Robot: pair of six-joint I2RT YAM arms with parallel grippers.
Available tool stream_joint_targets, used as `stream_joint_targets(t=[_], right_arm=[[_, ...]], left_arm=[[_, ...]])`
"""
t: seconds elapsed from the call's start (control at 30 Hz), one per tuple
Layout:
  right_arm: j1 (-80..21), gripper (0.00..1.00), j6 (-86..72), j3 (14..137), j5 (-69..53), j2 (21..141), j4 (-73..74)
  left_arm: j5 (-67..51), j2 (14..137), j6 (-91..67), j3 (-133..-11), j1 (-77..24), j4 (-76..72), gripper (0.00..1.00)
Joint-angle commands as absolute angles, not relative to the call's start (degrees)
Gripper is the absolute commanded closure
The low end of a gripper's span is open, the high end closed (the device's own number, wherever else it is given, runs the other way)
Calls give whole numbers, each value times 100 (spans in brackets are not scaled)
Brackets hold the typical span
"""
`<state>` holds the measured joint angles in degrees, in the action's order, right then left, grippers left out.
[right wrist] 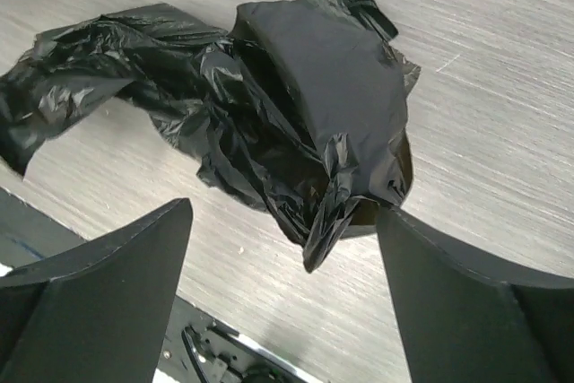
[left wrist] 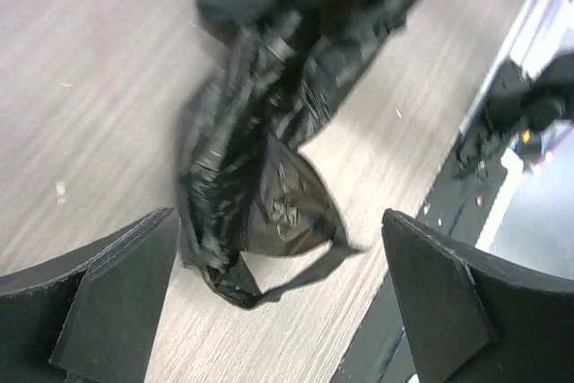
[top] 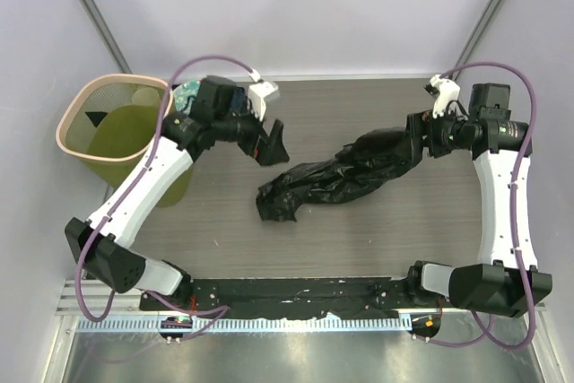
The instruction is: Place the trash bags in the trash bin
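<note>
Item: bags (top: 336, 177), glossy black film crumpled into one long strand; how many cannot be told
Location: flat on the table (top: 359, 248), middle to right, lying diagonally; well apart from the bin (top: 65, 127)
Bin: olive, see-through, pale rim, mouth up, by the table's far-left corner
Left gripper (top: 273, 154): fingers spread wide, nothing held, above the table near the strand's left end
Right gripper (right wrist: 282, 221): fingers spread wide, nothing held, a bunched wad of film lying below and between them
Handling, judged: very light, limp, slick; will sag and trail when lifted, loose tails may catch on the rim
Hold, judged: pinch a thick gathered fold, not a single layer; the right-end wad suits, or the loose left end
Risk, judged: film slipping from the pads; strand draping outside the bin
</note>
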<state>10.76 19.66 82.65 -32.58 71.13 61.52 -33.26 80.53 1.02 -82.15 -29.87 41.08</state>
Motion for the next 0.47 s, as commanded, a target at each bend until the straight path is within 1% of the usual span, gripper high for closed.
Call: stream_joint_targets(t=[0.0, 0.1, 0.17, 0.23, 0.27, 0.3, 0.43], right_arm=[[1107, 8, 2154, 8288, -3322, 6584, 6557], [1099, 7, 2040, 8350, -3226, 6408, 6478], [1099, 7, 2065, 8306, -3217, 6302, 6530], [1099, 7, 2074, 8149, -3155, 6092, 6574], [1099, 7, 2083, 8069, -3138, 6004, 6635], [1099, 7, 2092, 7981, -3129, 5899, 6653], [1099, 5, 1987, 7743, -3172, 5433, 6610]], left_arm=[[-2358, 8314, -527, -9638, -2734, 5517, 0], [-2031, 8227, -676, -10062, -2540, 5826, 0], [-1610, 8016, -694, -10037, -2487, 5906, 0], [-1215, 7762, -729, -9670, -2487, 5898, 0], [-1100, 7448, -729, -9494, -2479, 5854, 0], [-1029, 7288, -738, -9109, -2461, 5836, 0], [-634, 6733, -783, -8657, -2268, 5853, 0]])
